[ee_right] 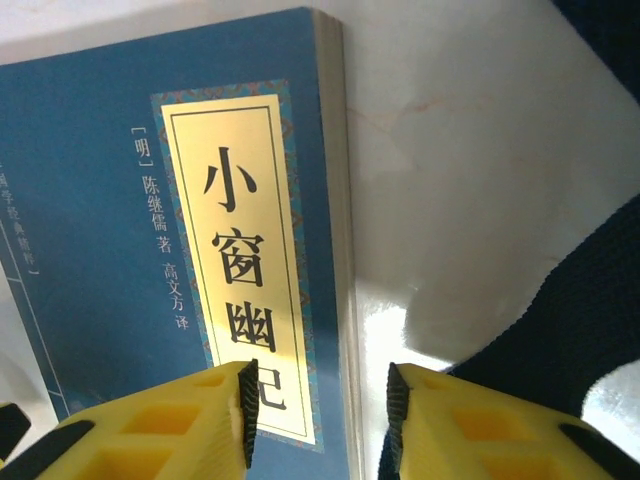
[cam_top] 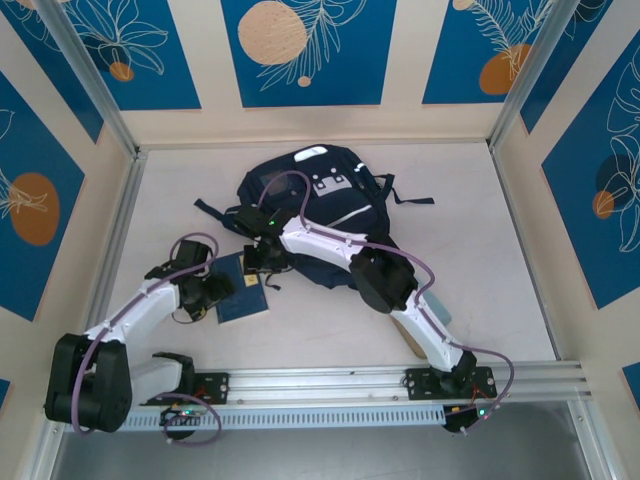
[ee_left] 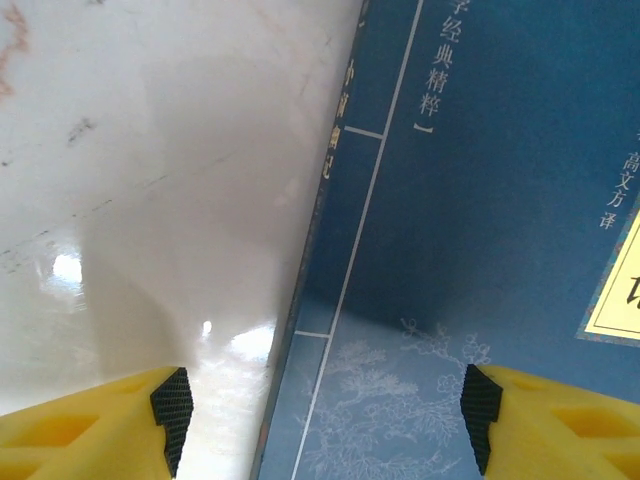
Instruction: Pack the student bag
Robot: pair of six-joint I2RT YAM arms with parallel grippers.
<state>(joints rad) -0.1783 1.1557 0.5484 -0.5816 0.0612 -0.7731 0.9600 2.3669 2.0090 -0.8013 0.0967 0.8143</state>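
The left gripper (ee_left: 325, 410) is open, its yellow fingers (ee_left: 90, 425) wide apart with black pads (ee_left: 172, 402) facing each other. One finger hangs over the pale marbled table (ee_left: 150, 150) and the other over the cover of a blue book (ee_left: 480, 200), so the book's spine edge runs up between them. Whether either pad touches anything cannot be told. The right gripper (ee_right: 320, 410) is also open, but with a much narrower gap. Its left pad sits over the book's yellow title panel (ee_right: 240, 250) and its right pad beside the page edge, with bare table showing in the gap, and it is not clamped on the book. Dark navy fabric lies just right of that gripper, at the corner of the right wrist view. From above, the book lies flat on the table between the two grippers, the left one at its left side and the right one at its upper right corner. The bag (cam_top: 310, 200) lies just behind the book, near the middle of the table, its front pocket with white patches facing up and its dark straps spread out to both sides.
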